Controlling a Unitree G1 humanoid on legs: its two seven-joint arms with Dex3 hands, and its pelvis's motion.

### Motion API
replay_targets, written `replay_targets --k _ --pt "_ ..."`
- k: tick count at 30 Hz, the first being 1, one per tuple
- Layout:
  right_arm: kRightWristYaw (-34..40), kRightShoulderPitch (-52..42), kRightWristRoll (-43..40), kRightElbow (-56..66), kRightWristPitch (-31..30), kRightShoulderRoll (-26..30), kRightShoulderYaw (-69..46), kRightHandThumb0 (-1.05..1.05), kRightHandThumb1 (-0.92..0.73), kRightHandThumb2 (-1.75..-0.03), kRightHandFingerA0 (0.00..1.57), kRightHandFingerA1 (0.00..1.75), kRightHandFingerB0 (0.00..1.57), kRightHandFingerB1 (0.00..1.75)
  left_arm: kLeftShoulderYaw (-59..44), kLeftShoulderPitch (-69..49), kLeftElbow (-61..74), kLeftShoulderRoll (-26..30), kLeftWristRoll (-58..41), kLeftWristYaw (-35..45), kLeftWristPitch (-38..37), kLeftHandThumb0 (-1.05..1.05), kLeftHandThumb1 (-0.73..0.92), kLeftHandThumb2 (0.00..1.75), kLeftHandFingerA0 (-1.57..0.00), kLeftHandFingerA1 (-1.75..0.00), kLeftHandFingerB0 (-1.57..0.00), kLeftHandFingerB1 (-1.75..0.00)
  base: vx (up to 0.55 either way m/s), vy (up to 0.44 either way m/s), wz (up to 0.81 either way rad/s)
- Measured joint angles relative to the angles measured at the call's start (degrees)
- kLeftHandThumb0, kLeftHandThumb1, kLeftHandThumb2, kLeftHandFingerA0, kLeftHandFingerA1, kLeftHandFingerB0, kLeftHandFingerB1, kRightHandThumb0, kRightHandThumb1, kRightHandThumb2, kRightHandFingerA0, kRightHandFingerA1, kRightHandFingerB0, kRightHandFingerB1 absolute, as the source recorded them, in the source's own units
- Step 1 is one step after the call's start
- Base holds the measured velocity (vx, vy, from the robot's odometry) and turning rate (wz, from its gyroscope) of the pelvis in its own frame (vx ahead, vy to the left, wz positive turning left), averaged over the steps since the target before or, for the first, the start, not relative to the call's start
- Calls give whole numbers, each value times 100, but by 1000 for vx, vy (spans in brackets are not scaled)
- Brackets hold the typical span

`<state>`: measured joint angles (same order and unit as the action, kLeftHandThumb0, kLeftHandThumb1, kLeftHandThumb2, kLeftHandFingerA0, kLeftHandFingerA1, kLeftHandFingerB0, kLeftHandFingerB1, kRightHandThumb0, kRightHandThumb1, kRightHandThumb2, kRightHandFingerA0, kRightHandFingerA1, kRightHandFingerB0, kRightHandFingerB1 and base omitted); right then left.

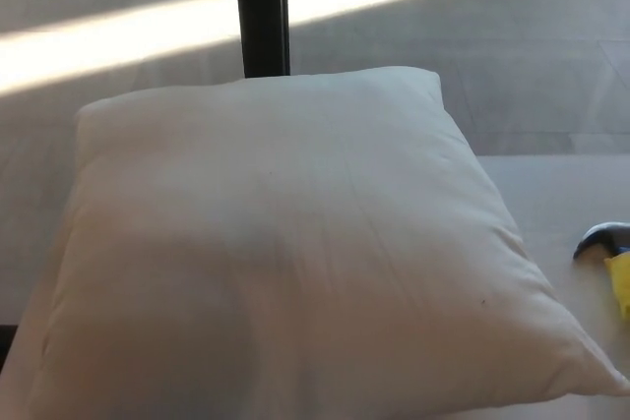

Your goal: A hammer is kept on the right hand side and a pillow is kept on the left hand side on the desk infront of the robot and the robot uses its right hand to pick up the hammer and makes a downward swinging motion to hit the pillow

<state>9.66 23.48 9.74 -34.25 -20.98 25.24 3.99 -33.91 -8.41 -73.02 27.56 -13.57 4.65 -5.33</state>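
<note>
A large white pillow fills most of the head view, lying on the pale desk. At the right edge of the picture lies the hammer: only its dark metal head and the start of a yellow handle show, the remainder cut off by the frame. The hammer rests on the desk just right of the pillow's right corner, a small gap between them. Neither of my hands shows in this view.
A dark vertical post stands behind the pillow at the top centre. Beyond the desk lies a grey floor crossed by bright bands of sunlight.
</note>
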Motion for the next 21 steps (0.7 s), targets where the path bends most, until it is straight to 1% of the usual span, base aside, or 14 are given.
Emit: replay_targets --k 1,3,4,7,8,9,11,12,13,15,18,19,20,21 --pt "3 19 26 11 -8 -42 41 -78 -54 -89 3 40 14 44 17 -3 -2 0 -3 9 -15 -57 63 59 -79 -66 -68 -56 0 0 0" --pt "3 99 119 60 -37 -125 175 -83 -56 -89 3 40 16 44 20 -15 -11 0 -15 26 -29 -57 63 59 -81 -67 -70 -57 0 0 0" --pt "4 113 143 94 -44 -145 216 -83 -55 -90 3 40 17 44 22 -19 -12 0 -17 31 -30 -58 64 59 -80 -67 -75 -60 0 0 0" --pt "5 178 247 121 -57 -255 363 -81 -55 -89 3 42 17 44 25 -65 -25 0 -27 54 -48 -60 66 60 -79 -66 -73 -57 0 0 0" --pt "5 188 270 119 -59 -268 388 -77 -54 -90 3 47 18 45 27 -72 -27 0 -28 61 -57 -63 69 61 -76 -61 -65 -53 0 0 0" --pt "5 219 331 106 -62 -289 432 -80 -55 -90 4 49 18 44 28 -97 -33 0 -30 79 -77 -64 71 61 -76 -62 -64 -52 0 0 0" --pt "4 315 381 16 -83 -303 471 -79 -55 -90 4 50 18 44 42 -130 -35 0 -30 100 -105 -65 71 61 -77 -63 -63 -51 0 0 0" --pt "2 382 421 -39 -107 -302 494 -77 -54 -90 3 54 17 45 54 -136 -36 0 -30 110 -115 -64 72 61 -78 -63 -62 -50 0 0 0" --pt "-2 426 447 -81 -119 -302 509 -78 -55 -91 7 56 19 45 62 -134 -41 0 -30 118 -122 -66 73 62 -77 -62 -61 -50 0 0 0" --pt "-40 552 529 -235 -177 -289 605 -77 -55 -91 6 56 16 44 65 -124 -49 0 -32 126 -131 -67 74 62 -78 -63 -63 -52 0 0 0" --pt "-143 720 603 -466 -314 -276 684 -74 -53 -87 5 58 14 45 71 -114 -46 0 -34 134 -148 -68 75 62 -76 -63 -62 -51 0 0 0" --pt "-180 777 620 -542 -366 -271 692 -73 -50 -84 2 52 11 46 75 -114 -45 0 -34 135 -151 -68 76 62 -76 -63 -61 -50 0 0 0" --pt "-203 812 631 -586 -396 -264 693 -38 -41 -98 10 60 0 50 78 -113 -44 0 -34 137 -154 -67 74 62 -75 -62 -60 -51 0 0 0" --pt "-242 863 644 -664 -437 -255 693 -38 -41 -98 10 60 0 50 81 -112 -41 -2 -34 138 -160 -67 74 62 -75 -62 -60 -51 0 0 0"
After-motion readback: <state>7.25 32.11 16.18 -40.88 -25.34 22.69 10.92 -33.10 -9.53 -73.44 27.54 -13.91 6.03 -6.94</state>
